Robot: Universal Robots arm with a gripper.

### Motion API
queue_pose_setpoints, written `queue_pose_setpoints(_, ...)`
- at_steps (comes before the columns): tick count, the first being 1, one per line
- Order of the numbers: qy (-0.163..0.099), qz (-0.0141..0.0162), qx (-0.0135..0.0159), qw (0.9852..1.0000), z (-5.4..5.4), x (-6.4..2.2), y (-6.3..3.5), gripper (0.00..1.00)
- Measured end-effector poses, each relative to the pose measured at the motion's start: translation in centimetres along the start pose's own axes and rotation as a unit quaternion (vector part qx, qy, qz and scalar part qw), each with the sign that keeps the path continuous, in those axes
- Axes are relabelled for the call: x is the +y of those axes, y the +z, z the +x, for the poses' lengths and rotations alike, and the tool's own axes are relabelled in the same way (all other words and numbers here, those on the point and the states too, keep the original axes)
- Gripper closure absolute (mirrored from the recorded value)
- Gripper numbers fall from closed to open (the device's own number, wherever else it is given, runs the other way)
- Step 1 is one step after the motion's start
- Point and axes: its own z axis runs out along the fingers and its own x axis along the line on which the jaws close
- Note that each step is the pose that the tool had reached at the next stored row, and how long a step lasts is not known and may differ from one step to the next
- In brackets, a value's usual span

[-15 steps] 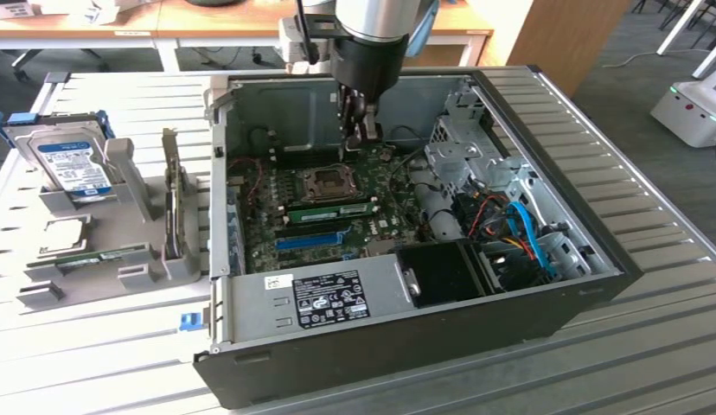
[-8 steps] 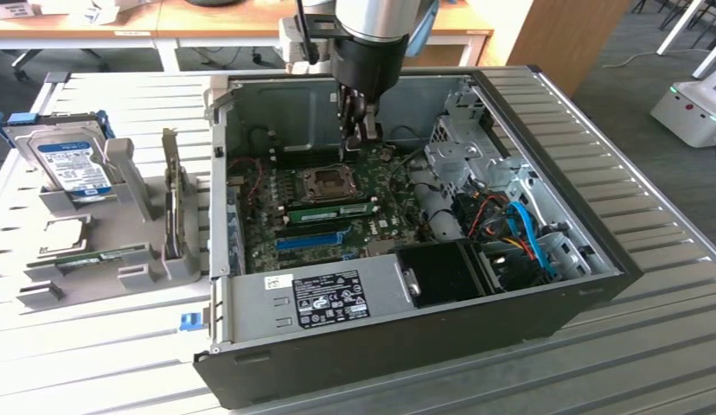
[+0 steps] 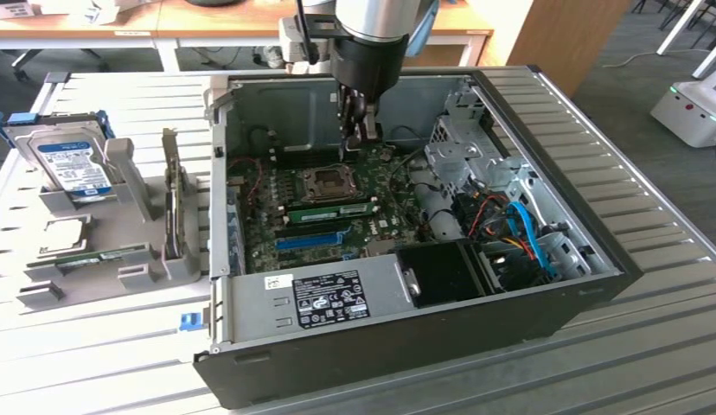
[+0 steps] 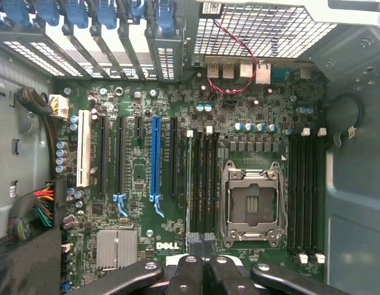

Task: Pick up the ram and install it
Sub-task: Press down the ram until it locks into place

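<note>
One ram (image 3: 329, 210), a long, narrow green board carrying a white sticker and small dark chips, is standing on its long edge on the motherboard (image 3: 370, 226) inside the open computer case (image 3: 543, 294). In the exterior view it is sitting in the memory slot bank between the empty processor socket (image 3: 329, 181) and the long blue slot (image 3: 306, 240), running parallel to both. Whether it is fully seated in its slot cannot be told. The arm is reaching straight down into the case from above, with the wrist vertical and the gripper (image 3: 361, 143) hanging over the board on the far side of the socket as the exterior view shows it. In the wrist view the gripper (image 4: 201, 263) is lining up with the black memory slots (image 4: 202, 184) beside the socket. Its fingers are pressed together, and nothing can be made out between them. Whether the fingertips are touching the ram cannot be told. Outside the case, at the exterior view's left, a grey parts tray (image 3: 139, 277) is carrying a hard drive (image 3: 72, 164).
</note>
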Motion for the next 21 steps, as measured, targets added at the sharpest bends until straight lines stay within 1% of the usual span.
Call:
queue_pose_setpoints(2,0.004,0.0002,-0.0001,1.0,0.0,0.0,0.0,0.89)
queue_pose_setpoints(5,0.021,0.001,-0.0008,0.9998,0.0,-0.01,0.03,0.89)
queue_pose_setpoints(10,0.052,0.0024,-0.0019,0.9986,0.0,0.0,0.06,0.89)
queue_pose_setpoints(16,0.086,0.0039,-0.003,0.9963,0.0,0.0,0.1,0.89)
queue_pose_setpoints(21,0.116,0.0053,-0.0041,0.9933,0.01,-0.01,0.13,0.89)
